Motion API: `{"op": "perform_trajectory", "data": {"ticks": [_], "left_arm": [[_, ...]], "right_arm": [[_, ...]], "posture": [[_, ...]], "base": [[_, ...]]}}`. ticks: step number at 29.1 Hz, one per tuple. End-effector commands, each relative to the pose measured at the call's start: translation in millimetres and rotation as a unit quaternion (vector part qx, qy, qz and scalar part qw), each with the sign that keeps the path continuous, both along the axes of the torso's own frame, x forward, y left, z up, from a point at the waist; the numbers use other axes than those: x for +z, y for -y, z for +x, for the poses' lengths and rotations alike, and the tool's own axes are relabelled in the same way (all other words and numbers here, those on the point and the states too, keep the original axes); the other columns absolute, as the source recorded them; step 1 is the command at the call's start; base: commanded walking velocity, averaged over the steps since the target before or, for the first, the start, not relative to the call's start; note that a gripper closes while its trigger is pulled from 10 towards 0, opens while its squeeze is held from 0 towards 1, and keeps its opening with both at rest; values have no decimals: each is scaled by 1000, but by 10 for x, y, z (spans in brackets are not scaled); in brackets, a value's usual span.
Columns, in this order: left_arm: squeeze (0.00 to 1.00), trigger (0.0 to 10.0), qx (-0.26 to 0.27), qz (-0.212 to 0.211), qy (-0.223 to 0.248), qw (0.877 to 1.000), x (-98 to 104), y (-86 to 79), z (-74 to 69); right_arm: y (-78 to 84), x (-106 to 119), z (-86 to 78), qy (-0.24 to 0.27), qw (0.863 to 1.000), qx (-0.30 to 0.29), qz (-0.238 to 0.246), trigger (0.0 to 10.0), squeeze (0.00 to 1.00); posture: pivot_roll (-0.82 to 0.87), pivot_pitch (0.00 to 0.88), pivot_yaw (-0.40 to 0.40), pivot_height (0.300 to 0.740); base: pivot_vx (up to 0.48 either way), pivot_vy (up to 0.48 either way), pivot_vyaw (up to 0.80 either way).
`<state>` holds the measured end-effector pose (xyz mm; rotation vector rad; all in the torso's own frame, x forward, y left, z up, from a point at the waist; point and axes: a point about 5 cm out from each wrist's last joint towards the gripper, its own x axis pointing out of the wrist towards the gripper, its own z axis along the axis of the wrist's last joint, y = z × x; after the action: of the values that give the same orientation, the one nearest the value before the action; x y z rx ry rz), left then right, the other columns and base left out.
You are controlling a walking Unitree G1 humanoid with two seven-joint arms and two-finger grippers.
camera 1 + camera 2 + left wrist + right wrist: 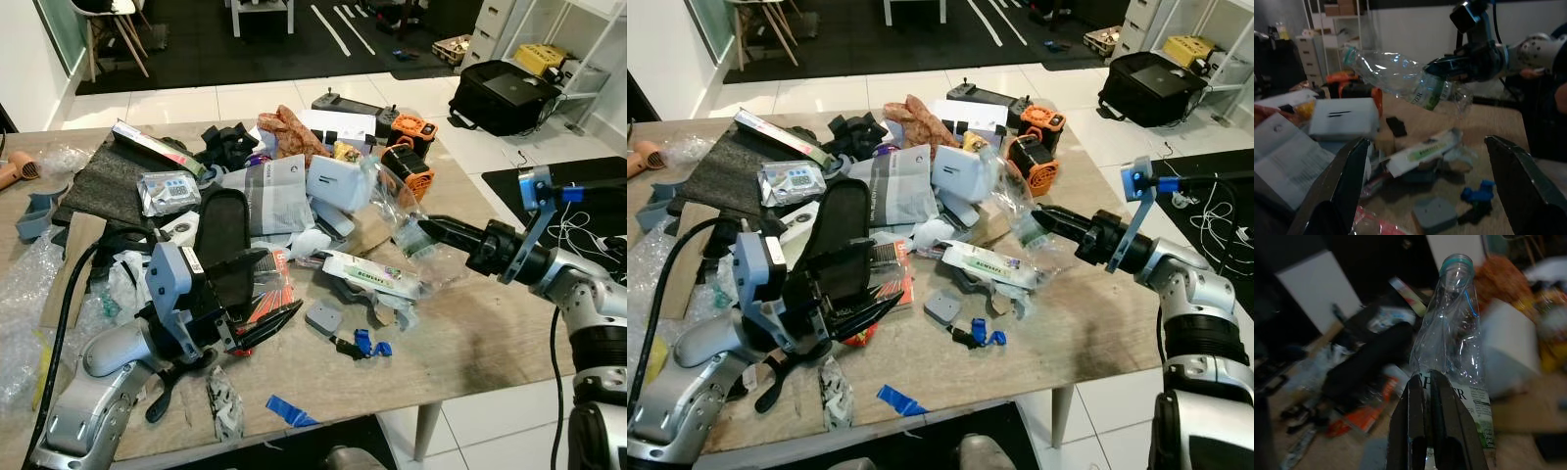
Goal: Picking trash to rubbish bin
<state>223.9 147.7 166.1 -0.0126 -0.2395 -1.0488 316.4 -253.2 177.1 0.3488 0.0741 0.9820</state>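
A crushed clear plastic bottle with a green label hangs above the middle of the cluttered wooden table. My right gripper is shut on its lower part, and the neck points away toward the table's far side. In the right wrist view the bottle stands up from the closed fingers. Over the near left of the table my left gripper is open and holds nothing, just above a black case and a red packet. Its two fingers frame the bottle in the left wrist view.
Trash covers the table: a white and green wrapper, newspaper, a grey block, blue tape scraps, a black case, orange batteries, bubble wrap. A black bag lies on the floor beyond.
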Motion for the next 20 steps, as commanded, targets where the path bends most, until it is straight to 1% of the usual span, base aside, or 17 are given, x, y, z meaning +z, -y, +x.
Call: {"op": "perform_trajectory", "data": {"ticks": [1,3,4,5,6,7,8,9,10,11,13,15,17,20], "left_arm": [[0,10000,-1,-17,5,1000,68,21,4],[0,10000,-1,-21,6,1000,90,24,10],[0,10000,-1,-23,6,1000,103,25,14],[0,10000,0,-26,7,1000,113,25,17],[0,10000,0,-26,7,1000,113,25,17],[0,10000,-1,-37,8,999,137,29,16],[0,10000,-1,-37,8,999,137,29,16],[0,10000,1,-50,10,999,161,31,14],[0,10000,4,-64,12,998,187,29,17],[0,10000,4,-64,12,998,187,29,17],[0,10000,17,-80,16,997,220,19,40],[0,10000,68,-112,24,991,275,-11,142],[0,10000,100,-131,24,986,300,-31,204],[0,10000,163,-180,3,970,300,-72,353]], "right_arm": [[-28,26,-46,7,1000,20,19,2667,0],[-41,47,-70,12,999,30,26,2824,0],[-48,67,-82,18,999,33,35,3647,0],[-53,96,-88,23,998,35,48,5765,0],[-53,96,-88,23,998,35,48,5765,0],[-69,142,-102,32,996,45,68,6902,0],[-69,142,-102,32,996,45,68,6902,0],[-105,180,-133,44,993,65,83,10000,0],[-150,197,-172,58,991,85,91,10000,0],[-150,197,-172,58,991,85,91,10000,0],[-223,175,-203,68,989,101,88,10000,0],[-349,157,-156,82,991,82,69,10000,0],[-418,173,-137,92,991,70,64,10000,0],[-553,295,-146,108,983,91,116,10000,0]], "posture": [[-60,0,-16,740],[-60,0,-16,740],[-60,0,-16,740],[-60,0,-16,740],[-60,0,-16,740],[-60,0,-16,740],[-60,0,-16,740],[-60,0,-16,740],[-60,0,-19,740],[-60,0,-19,740],[-60,0,-19,740],[-60,0,-19,740],[-60,0,-19,740],[-54,0,-27,740]], "base": [[0,0,0],[0,0,0],[0,0,0],[0,0,0],[0,0,0],[0,0,0],[0,0,0],[0,0,0],[0,0,0],[0,0,0],[0,0,0],[0,0,0],[0,0,0],[0,0,0]]}}
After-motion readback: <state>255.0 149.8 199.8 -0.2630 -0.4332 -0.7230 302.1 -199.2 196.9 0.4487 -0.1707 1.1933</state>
